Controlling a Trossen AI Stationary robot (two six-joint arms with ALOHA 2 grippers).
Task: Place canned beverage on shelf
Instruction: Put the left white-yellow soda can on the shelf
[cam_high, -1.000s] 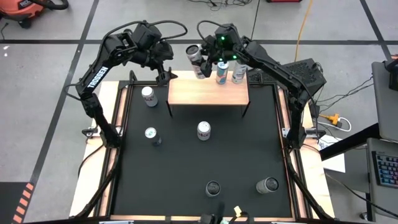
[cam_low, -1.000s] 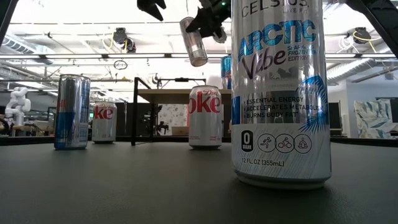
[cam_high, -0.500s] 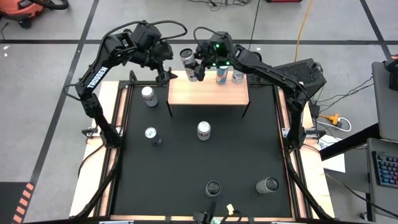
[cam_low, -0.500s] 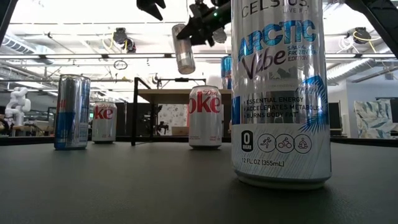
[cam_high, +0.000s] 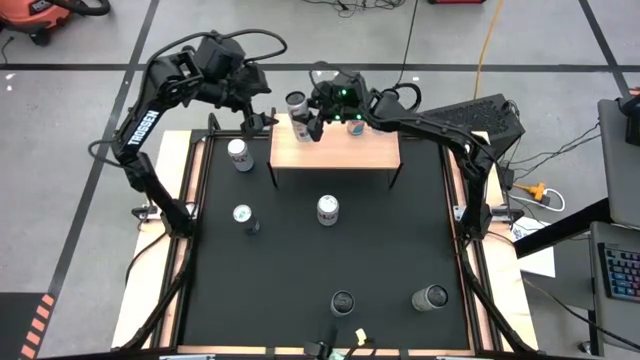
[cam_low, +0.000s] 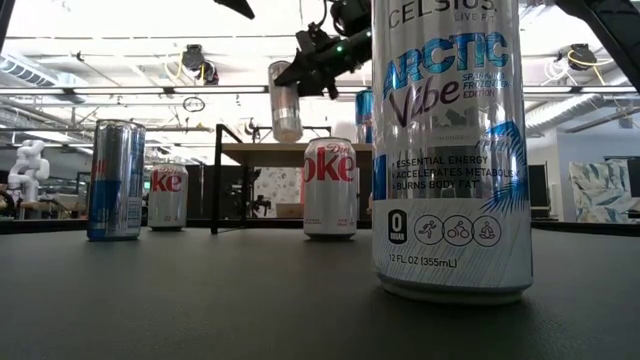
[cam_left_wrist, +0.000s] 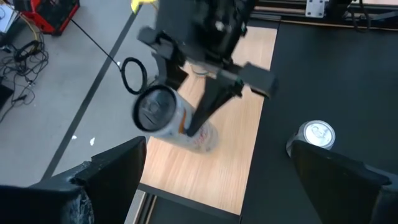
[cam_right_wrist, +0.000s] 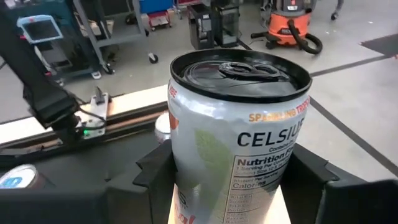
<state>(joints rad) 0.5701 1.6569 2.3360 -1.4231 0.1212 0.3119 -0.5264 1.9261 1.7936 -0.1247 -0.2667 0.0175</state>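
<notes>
My right gripper (cam_high: 306, 116) is shut on a silver Celsius can (cam_high: 297, 104) over the far left end of the shelf (cam_high: 345, 152), a low light-wood table with black legs. In the low view the can (cam_low: 285, 100) stands upright with its base just above the shelf top (cam_low: 262, 149); I cannot tell whether they touch. My left gripper (cam_high: 257, 121) is open and empty, just left of the shelf's far left corner. Its wrist view looks down on the can (cam_left_wrist: 163, 116). Cans on the shelf (cam_high: 357, 126) show behind the right arm. My right gripper pinches the can's side wall (cam_right_wrist: 186, 155) between its two fingers, one finger (cam_right_wrist: 155, 171) on each side. The fingers come slanting down from the table's right onto the can's upper half (cam_low: 296, 82). The can is upright with its top (cam_right_wrist: 239, 71) up.
Loose cans stand on the black mat: one left of the shelf (cam_high: 240, 154), two in the middle (cam_high: 242, 214) (cam_high: 328, 209), two near the front edge (cam_high: 343, 302) (cam_high: 430, 297). In the low view a large Celsius can (cam_low: 447, 150) stands close to the camera.
My right gripper has carried the can toward the table's left along the shelf and down. The can has turned from tilted to upright and now hangs just over the shelf's left end. My left arm has drawn back a little toward the left.
</notes>
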